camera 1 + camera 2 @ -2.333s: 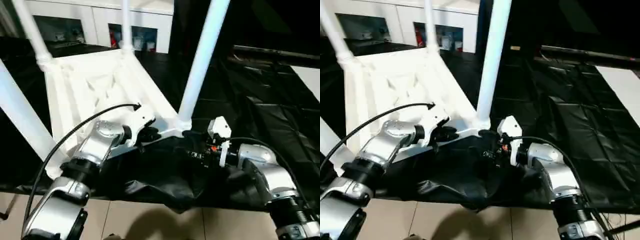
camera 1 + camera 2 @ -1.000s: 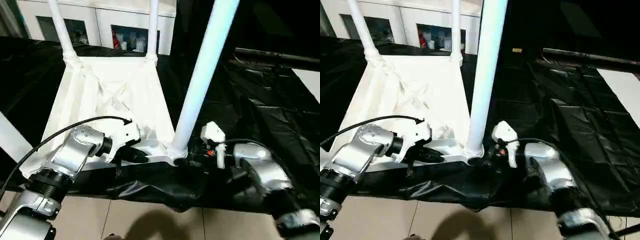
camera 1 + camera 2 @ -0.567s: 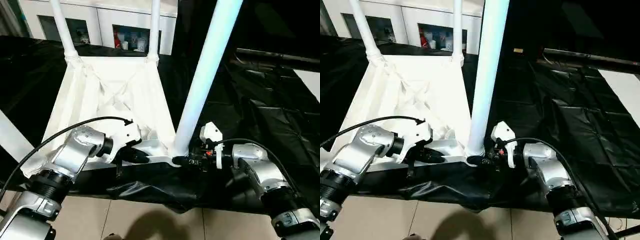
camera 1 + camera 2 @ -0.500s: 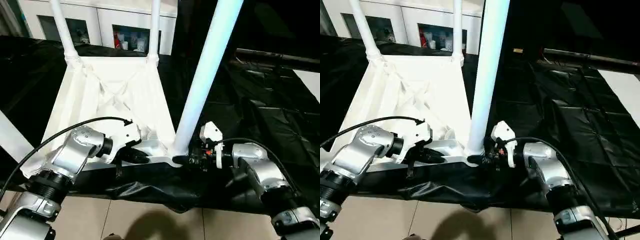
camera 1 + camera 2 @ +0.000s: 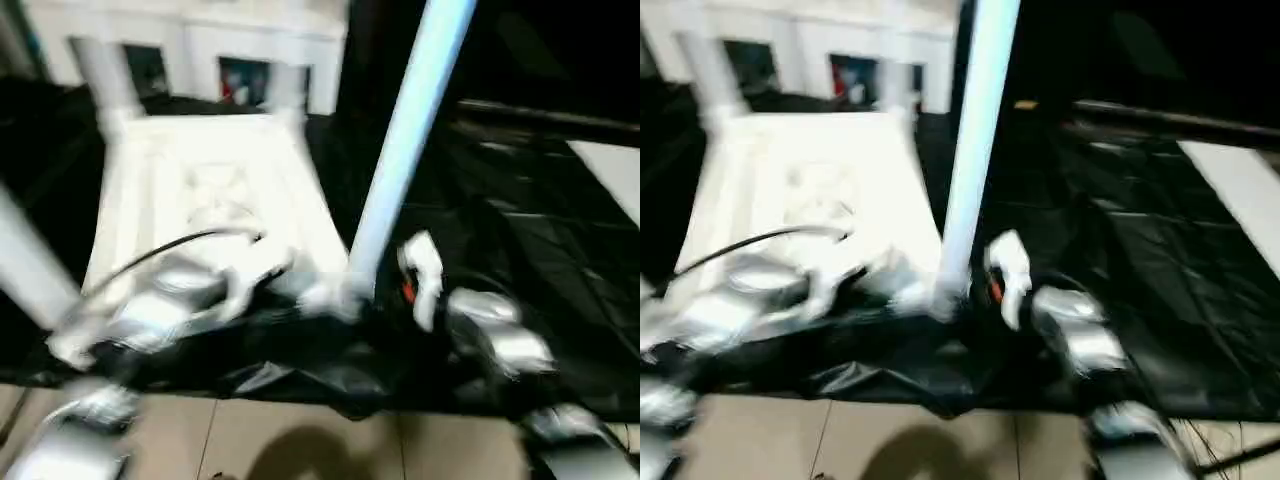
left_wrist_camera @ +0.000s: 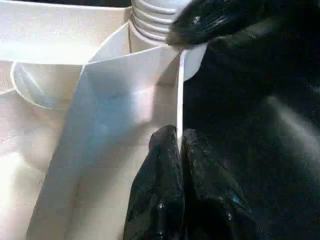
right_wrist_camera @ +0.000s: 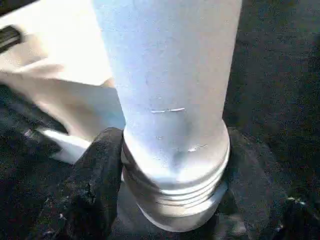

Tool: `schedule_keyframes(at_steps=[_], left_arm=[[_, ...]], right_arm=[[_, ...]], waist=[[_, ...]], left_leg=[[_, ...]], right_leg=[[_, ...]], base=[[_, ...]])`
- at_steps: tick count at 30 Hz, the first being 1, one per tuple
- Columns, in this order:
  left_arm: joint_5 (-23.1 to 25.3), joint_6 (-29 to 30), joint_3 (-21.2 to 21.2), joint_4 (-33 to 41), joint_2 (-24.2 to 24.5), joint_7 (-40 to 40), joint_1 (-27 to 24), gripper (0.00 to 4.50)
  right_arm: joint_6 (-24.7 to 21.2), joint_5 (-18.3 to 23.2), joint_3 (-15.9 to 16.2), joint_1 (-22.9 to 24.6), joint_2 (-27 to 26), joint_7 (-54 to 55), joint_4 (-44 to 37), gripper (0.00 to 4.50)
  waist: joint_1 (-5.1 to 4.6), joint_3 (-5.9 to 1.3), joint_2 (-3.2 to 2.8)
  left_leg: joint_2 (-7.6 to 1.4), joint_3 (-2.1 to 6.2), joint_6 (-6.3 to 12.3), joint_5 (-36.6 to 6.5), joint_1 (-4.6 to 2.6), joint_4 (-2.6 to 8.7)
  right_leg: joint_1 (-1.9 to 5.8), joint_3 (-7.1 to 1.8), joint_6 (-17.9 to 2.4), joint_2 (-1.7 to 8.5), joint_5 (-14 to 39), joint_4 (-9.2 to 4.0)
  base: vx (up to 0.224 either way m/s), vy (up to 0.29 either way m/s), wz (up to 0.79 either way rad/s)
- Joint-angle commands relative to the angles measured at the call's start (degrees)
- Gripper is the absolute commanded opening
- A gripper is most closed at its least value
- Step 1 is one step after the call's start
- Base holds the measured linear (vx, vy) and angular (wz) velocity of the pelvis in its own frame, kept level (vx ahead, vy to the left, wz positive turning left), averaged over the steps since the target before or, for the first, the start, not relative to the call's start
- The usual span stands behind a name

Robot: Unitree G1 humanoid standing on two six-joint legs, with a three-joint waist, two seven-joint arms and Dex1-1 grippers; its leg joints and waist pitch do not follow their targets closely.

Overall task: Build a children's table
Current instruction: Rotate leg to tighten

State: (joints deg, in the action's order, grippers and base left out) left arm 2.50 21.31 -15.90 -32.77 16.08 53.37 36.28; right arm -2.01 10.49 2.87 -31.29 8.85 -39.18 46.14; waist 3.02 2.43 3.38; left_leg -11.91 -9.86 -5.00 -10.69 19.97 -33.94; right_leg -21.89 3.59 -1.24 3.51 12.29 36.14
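The children's table lies upside down on the black sheet, its white ribbed tabletop (image 5: 210, 180) facing up and its tube legs standing in the corner sockets. My left gripper (image 6: 177, 137) is shut on the thin near rim of the tabletop (image 6: 125, 100), close to the near right corner socket. My right gripper (image 7: 172, 150) straddles the ribbed base of the near right leg (image 7: 170, 75), and one black finger (image 7: 95, 185) presses against its collar. In the eye views that leg (image 5: 400, 150) rises between both grippers.
The black-sheeted worktable (image 5: 520, 220) stretches to the right and back. A long flat white board (image 5: 1240, 190) lies at its far right. White cabinets (image 5: 200, 40) stand behind. The table's near edge overhangs the tiled floor (image 5: 300, 440).
The tabletop has turned square to me. My right gripper has narrowed its fingers onto the near right leg's base. The eye views now smear as the camera moves.
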Motion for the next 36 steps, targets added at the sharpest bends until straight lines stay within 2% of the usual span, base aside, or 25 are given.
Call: schedule_keyframes(at_steps=[1,3,6,8,10,11,12,13,16,17,19,20,21,22,24,25,26,27,31,34,36], left_arm=[[-0.78,1.51,2.97,-5.25,-2.77,-8.7,0.8,0.0],[0.12,1.56,3.67,-8.56,-6.03,-14.84,3.23,0.0],[1.21,1.11,3.49,-10.67,-7.59,-17.53,4.65,0.0],[2.16,0.84,3.03,-11.95,-8.01,-18.07,5.23,0.0],[2.79,1.06,2.24,-11.65,-7.57,-17.07,4.93,0.0],[2.93,1.19,1.88,-11.41,-7.26,-16.51,4.74,0.0],[3.28,1.37,1.25,-10.83,-6.62,-15.51,4.42,0.0],[3.28,1.37,1.25,-10.83,-6.62,-15.51,4.42,0.0],[3.09,-0.27,0.23,-10.15,-4.91,-11.88,3.94,0.0],[3.01,-0.38,0.24,-10.04,-4.82,-11.66,3.88,0.0],[1.59,-2.78,-0.08,-7.78,-3.19,-6.48,2.58,0.0],[1.2,-3.69,-0.43,-7.1,-2.69,-4.43,2.15,0.0],[0.92,-4.48,-1.8,-4.22,-0.1,0.79,0.46,0.0],[0.72,-4.65,-2.19,-3.16,0.81,2.61,-0.15,0.0],[0.54,-3.91,-2.46,-1.93,1.8,3.92,-0.79,0.0],[-0.06,-4.93,-3.24,0.0,3.52,7.01,-1.86,0.0],[-0.56,-4.84,-3.57,1.08,4.29,8.69,-2.42,0.0],[-1.19,-5.44,-4.28,2.65,5.5,11.22,-3.23,0.0],[-3.06,-5.5,-5.89,7.4,8.77,17.98,-5.48,0.0],[-3.29,-5.43,-6.02,9.23,9.93,19.8,-6.23,0.0],[-3.41,-5.02,-5.71,10.01,10.24,20.14,-6.41,0.0]], right_arm=[[-0.25,-1.84,1.4,-0.68,-2.38,4.68,2.22,2.69],[0.34,-5.04,1.55,-3.51,-5.74,16.27,5.8,2.69],[1.25,-6.04,1.12,-5.85,-8.1,20.67,8.42,2.68],[2.02,-5.2,-0.17,-7.28,-9.43,21.55,10.1,2.68],[2.7,-4.03,-0.36,-7.31,-10.03,17.92,9.31,2.68],[3.18,-3.41,-0.37,-7.03,-10.17,15.68,8.65,2.68],[3.67,-2.97,-0.39,-6.56,-9.95,13.96,7.63,3.23],[3.67,-2.97,-0.39,-6.56,-9.95,13.96,7.63,3.23],[3.97,-2.15,-0.13,-5.51,-8.29,9.89,5.07,3.47],[3.8,-2.06,-0.08,-5.42,-8.1,9.44,4.84,3.47],[1.89,-1.3,1.47,-3.6,-4.62,1.85,1.0,3.77],[1.87,-1.5,2.18,-3.01,-3.57,-0.22,-0.02,3.77],[1.76,-1.67,4.45,-0.49,1.17,-7.89,-4.0,3.77],[1.75,-1.66,5.04,0.31,2.68,-10.3,-5.22,3.77],[1.53,-1.72,5.57,1.1,4.43,-12.62,-6.43,3.77],[0.91,-1.46,5.77,1.92,6.57,-15.54,-7.87,3.77],[0.68,-1.29,5.73,2.18,7.4,-16.63,-8.39,3.77],[0.7,-1.33,5.45,2.4,8.2,-17.77,-8.95,3.77],[0.14,-1.12,5.49,3.04,10.1,-20.51,-11.24,3.77],[-1.05,-0.34,6.28,3.58,10.74,-22.09,-13.04,3.77],[-1.51,0.01,7.01,3.77,10.34,-22.88,-13.48,3.77]], waist=[[0.0,-2.62,-0.31],[-0.2,-2.7,-0.35],[-0.14,-2.82,-0.48],[-0.07,-2.91,-0.51],[0.0,-3.02,-0.33],[0.06,-3.0,-0.4],[0.08,-3.07,-0.41],[0.2,-3.03,-0.29],[0.01,-2.82,-0.2],[-0.33,-2.73,-0.04],[-0.65,-2.64,0.29],[-0.63,-2.78,0.26],[-0.5,-2.72,0.2],[-0.42,-2.72,0.38],[-0.26,-2.81,0.19],[-0.04,-2.88,0.16],[-0.12,-2.89,0.28],[0.13,-3.03,0.08],[0.62,-2.94,0.0],[0.95,-2.82,-0.14],[1.12,-2.72,-0.06]], left_leg=[[-1.33,0.35,-0.75,-14.26,-0.46,4.1],[-1.19,0.36,-1.13,-13.51,-0.4,4.13],[-1.14,0.42,-0.77,-13.53,-0.26,4.12],[-1.16,0.41,-0.34,-12.76,-0.06,4.14],[-1.24,0.24,0.77,-11.08,0.11,4.08],[-1.27,0.27,0.95,-10.83,0.12,4.08],[-1.26,0.26,1.15,-10.57,0.18,4.06],[-1.32,0.22,1.58,-10.37,0.14,4.09],[-1.23,0.32,1.75,-11.28,0.48,4.31],[-1.25,0.53,1.69,-11.85,0.84,4.54],[-1.26,0.77,2.11,-11.91,1.13,4.55],[-1.33,0.74,2.19,-11.64,0.97,4.43],[-1.44,0.63,2.65,-11.56,0.57,4.33],[-1.65,0.55,3.31,-10.91,0.64,4.24],[-1.72,0.34,3.64,-9.54,0.45,4.18],[-1.67,0.33,3.85,-8.76,0.42,4.13],[-1.73,0.22,4.02,-8.36,0.4,4.14],[-1.72,0.24,4.21,-7.32,0.34,4.09],[-1.8,0.0,4.23,-6.64,-0.02,4.14],[-1.92,-0.11,4.04,-7.35,-0.32,4.24],[-1.93,-0.09,3.19,-8.51,-0.3,4.39]], right_leg=[[1.68,-2.89,-9.01,4.57,20.19,-5.91],[1.56,-2.84,-8.98,4.42,19.72,-5.81],[1.64,-2.81,-8.52,4.48,19.08,-5.84],[1.78,-2.83,-8.64,4.45,17.21,-5.66],[1.94,-2.85,-9.55,4.39,12.65,-5.27],[1.99,-2.85,-9.75,4.43,12.15,-5.18],[2.08,-2.85,-9.86,4.41,11.53,-5.09],[2.04,-2.85,-10.06,4.48,11.19,-5.08],[2.23,-2.71,-9.72,4.49,13.49,-5.32],[2.5,-2.6,-8.78,4.5,15.71,-5.49],[2.67,-2.54,-8.07,4.55,17.1,-5.7],[2.55,-2.6,-8.22,4.64,16.72,-5.65],[2.26,-2.69,-8.9,4.63,15.88,-5.73],[2.32,-2.81,-9.53,4.66,14.13,-5.52],[2.16,-2.87,-10.91,4.54,11.05,-5.12],[2.27,-2.81,-11.5,4.45,9.32,-4.89],[2.25,-2.87,-11.83,4.43,8.42,-4.83],[2.37,-2.85,-12.44,4.53,6.75,-4.61],[2.13,-2.93,-13.79,4.36,3.82,-4.26],[1.94,-2.92,-13.71,4.28,4.12,-4.39],[1.91,-2.96,-13.4,4.36,5.81,-4.51]], base=[[0.0,0.0,0.0],[0.0,0.0,0.0],[0.0,0.0,0.0],[0.0,0.0,0.0],[0.0,0.0,0.0],[0.0,0.0,0.0],[0.0,0.0,0.0],[0.0,0.0,0.0],[0.0,0.0,0.0],[0.0,0.0,0.0],[0.0,0.0,0.0],[0.0,0.0,0.0],[0.0,0.0,0.0],[0.0,0.0,0.0],[0.0,0.0,0.0],[0.0,0.0,0.0],[0.0,0.0,0.0],[0.0,0.0,0.0],[0.0,0.0,0.0],[0.0,0.0,0.0],[0.0,0.0,0.0]])
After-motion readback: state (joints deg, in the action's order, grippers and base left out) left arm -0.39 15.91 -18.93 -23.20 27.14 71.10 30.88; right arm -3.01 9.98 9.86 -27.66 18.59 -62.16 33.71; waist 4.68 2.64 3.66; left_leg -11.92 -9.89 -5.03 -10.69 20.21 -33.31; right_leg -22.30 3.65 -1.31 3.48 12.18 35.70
